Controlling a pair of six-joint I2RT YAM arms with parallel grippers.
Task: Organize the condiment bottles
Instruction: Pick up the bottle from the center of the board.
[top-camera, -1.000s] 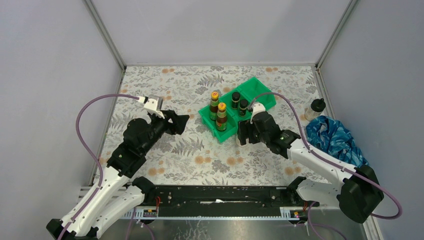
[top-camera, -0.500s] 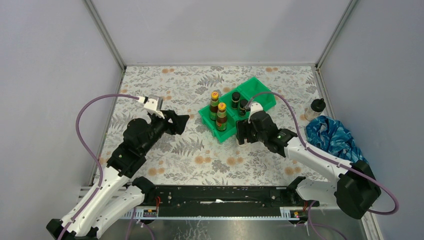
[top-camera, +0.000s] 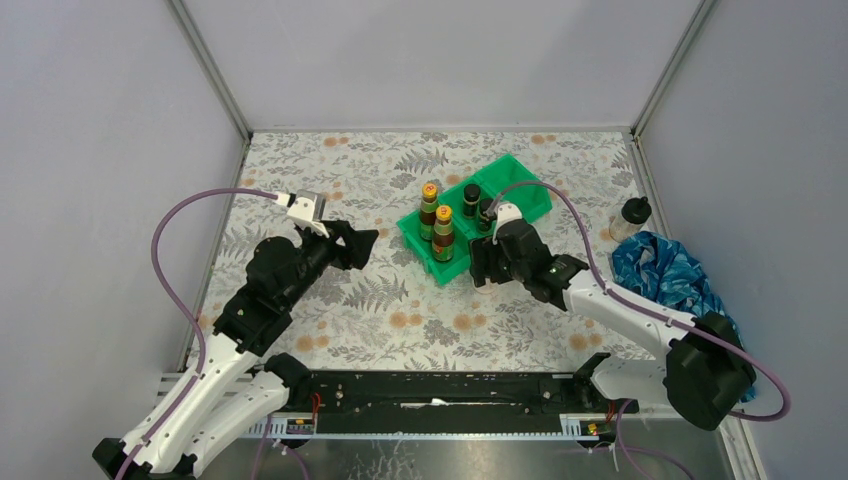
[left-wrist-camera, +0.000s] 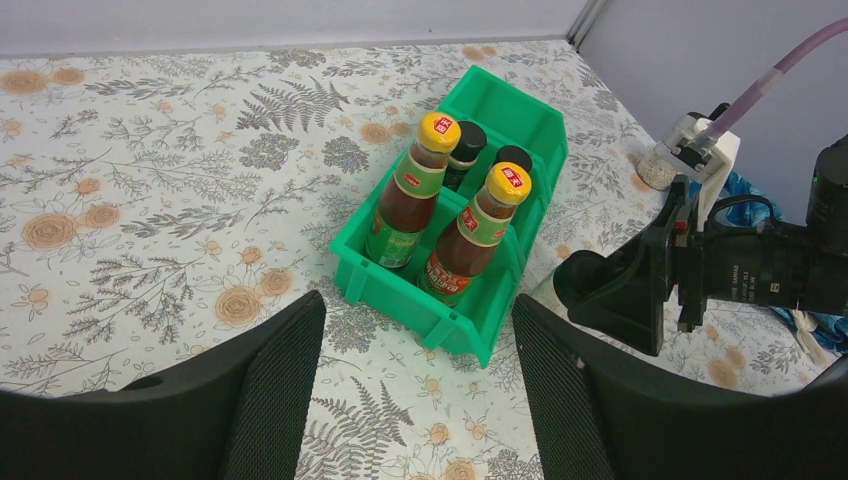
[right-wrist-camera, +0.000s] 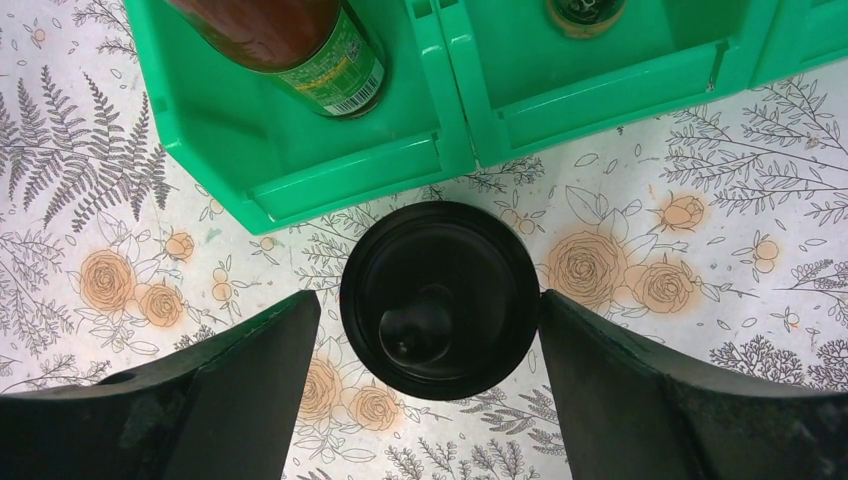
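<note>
Right gripper (right-wrist-camera: 428, 305) fingers apart, straddling the round glossy black-lidded jar (right-wrist-camera: 440, 270) on the floral table (right-wrist-camera: 100, 280), just beside the green plastic bin (right-wrist-camera: 330, 190); top view hides that jar. Left gripper (left-wrist-camera: 418, 320) fingers spread. In the bin: yellow-capped brown bottles (left-wrist-camera: 405, 195), black-capped jars (left-wrist-camera: 467, 140). Clear jar (top-camera: 630, 215) by the blue cloth (top-camera: 665, 275).

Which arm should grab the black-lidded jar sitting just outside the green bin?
Right. Its open jaws sit on either side of the black-lidded jar beside the green bin; the left arm hovers farther away.

Green divided bin (top-camera: 510, 170), set askew near the middle of the floral-patterned table cover (top-camera: 330, 170); crumpled blue cloth (top-camera: 665, 275) (patterned, loosely bunched) at the right edge; grey walls (top-camera: 440, 60) enclose three sides.
</note>
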